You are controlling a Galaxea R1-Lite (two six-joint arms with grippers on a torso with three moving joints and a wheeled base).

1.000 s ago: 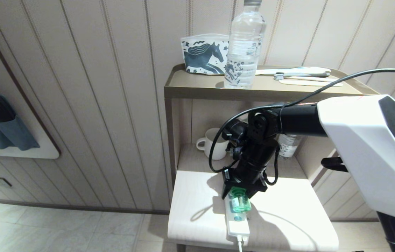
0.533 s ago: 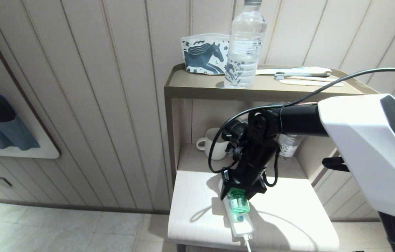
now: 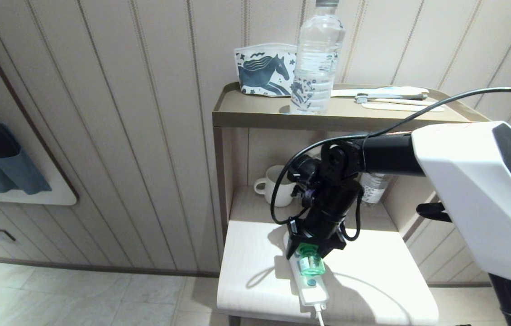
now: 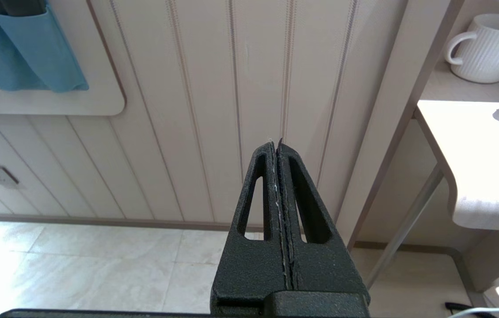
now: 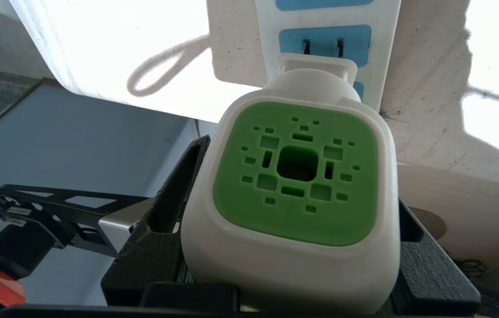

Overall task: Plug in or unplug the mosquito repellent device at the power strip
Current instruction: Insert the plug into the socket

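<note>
One mosquito repellent device (image 5: pixel 295 194), smooth white plastic with a perforated green face, is clamped between the right gripper (image 3: pixel 312 253)'s jaws, its plug end against the glossy white power strip (image 3: pixel 312 290) on the pale shelf (image 3: pixel 373 280). Any skewed pull or push risks dragging the light, unanchored strip. The left gripper (image 4: pixel 278 150) hangs pressed shut beside the stand.

Counted: two water bottles (image 3: pixel 316 59), one mug (image 3: pixel 277 184), one pouch (image 3: pixel 264 71), one power strip (image 3: pixel 310 287), one repellent device (image 3: pixel 310 261).
</note>
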